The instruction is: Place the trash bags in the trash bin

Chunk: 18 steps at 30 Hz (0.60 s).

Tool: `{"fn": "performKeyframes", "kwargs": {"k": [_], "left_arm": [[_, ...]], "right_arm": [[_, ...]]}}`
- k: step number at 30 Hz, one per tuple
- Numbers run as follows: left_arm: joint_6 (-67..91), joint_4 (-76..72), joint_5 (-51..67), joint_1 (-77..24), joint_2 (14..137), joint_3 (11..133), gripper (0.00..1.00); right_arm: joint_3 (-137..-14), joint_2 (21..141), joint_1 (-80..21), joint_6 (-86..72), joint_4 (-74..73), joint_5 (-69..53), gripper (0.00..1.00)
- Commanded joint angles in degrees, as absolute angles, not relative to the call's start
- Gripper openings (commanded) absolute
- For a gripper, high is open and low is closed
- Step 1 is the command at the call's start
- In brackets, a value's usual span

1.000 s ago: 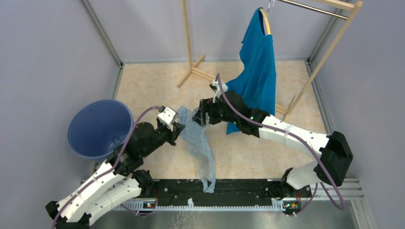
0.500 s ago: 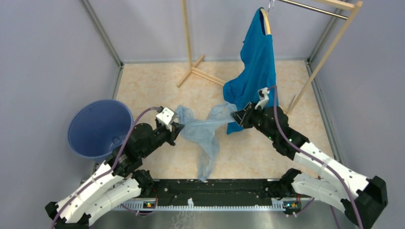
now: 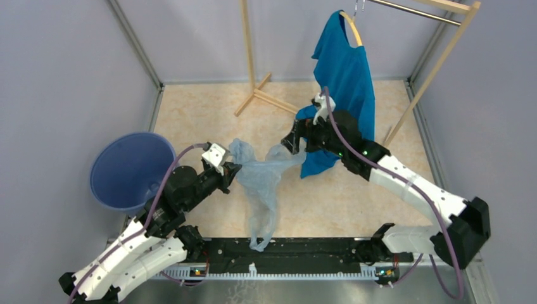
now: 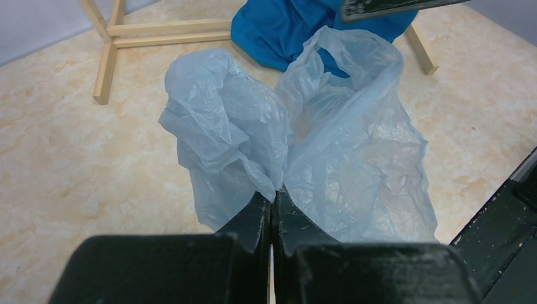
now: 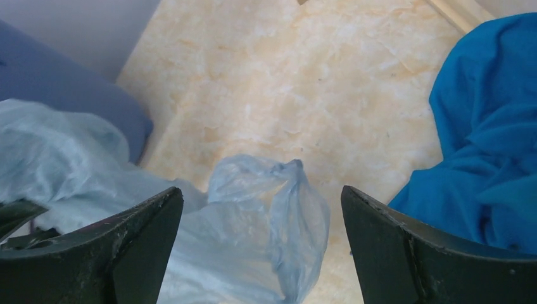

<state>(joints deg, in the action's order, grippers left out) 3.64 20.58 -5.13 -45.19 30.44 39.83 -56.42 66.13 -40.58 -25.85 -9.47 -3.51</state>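
Left claw (image 3: 231,171), just right of the trash bin (image 3: 111,187), is pinched tight on the trash bag (image 3: 261,183). The bag hangs outside the bin over the counter (image 3: 354,196), its tail drooping toward the near edge. Farther right of the bin, the right claw (image 3: 292,142) is spread wide, with the bag's raised corner between its fingers, ungripped. Farthest from the bin, a blue T-shirt (image 3: 345,76) hangs on a wooden rack (image 3: 250,57).

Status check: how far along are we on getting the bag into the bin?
Done: the trash bag is grasped, pinched in the shut left hand. In hand: the right hand is open around the bag's far end, not gripping it. Left: the bag lies wholly outside the trash bin, so it has to be carried over and dropped in.
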Motion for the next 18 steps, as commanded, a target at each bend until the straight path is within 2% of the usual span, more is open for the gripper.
{"fn": "performKeyframes", "kwargs": {"k": [1,4,7,8,9,10,12,13,16,18], "left_arm": [[3.4,18.2,-4.5,-45.1,29.3,39.3,0.00],[3.6,18.4,-4.6,-45.1,29.1,39.3,0.00],[3.5,18.4,-4.7,-45.2,29.2,39.3,0.00],[3.4,18.3,-4.7,-45.1,29.4,39.3,0.00],[3.3,18.2,-4.7,-45.1,29.6,39.3,0.00],[3.3,18.2,-4.7,-45.1,29.8,39.4,0.00],[3.4,18.5,-5.1,-45.1,30.2,39.6,0.00],[3.6,18.6,-5.5,-45.1,30.2,39.6,0.00],[4.3,18.8,-7.9,-45.1,29.3,39.7,0.00],[4.3,18.7,-10.6,-45.1,28.4,39.4,0.00]], "right_arm": [[-65.4,75.0,-40.2,-18.6,-19.2,-0.4,0.95],[-67.7,79.1,-40.3,-16.5,-22.2,-2.6,0.92],[-64.7,78.9,-40.2,-15.8,-19.2,-7.9,0.89],[-62.9,78.1,-40.3,-16.4,-16.9,-8.5,0.83],[-61.9,77.5,-40.2,-16.6,-15.4,-8.6,0.73],[-61.0,76.7,-40.2,-17.6,-14.2,-7.1,0.60],[-58.6,73.6,-39.9,-22.7,-12.5,1.3,0.13],[-56.7,71.4,-39.3,-26.6,-11.9,6.4,0.00],[-50.0,64.3,-37.9,-40.3,-10.4,19.3,0.00],[-46.2,60.4,-38.1,-45.9,-8.0,18.7,0.00]]}}
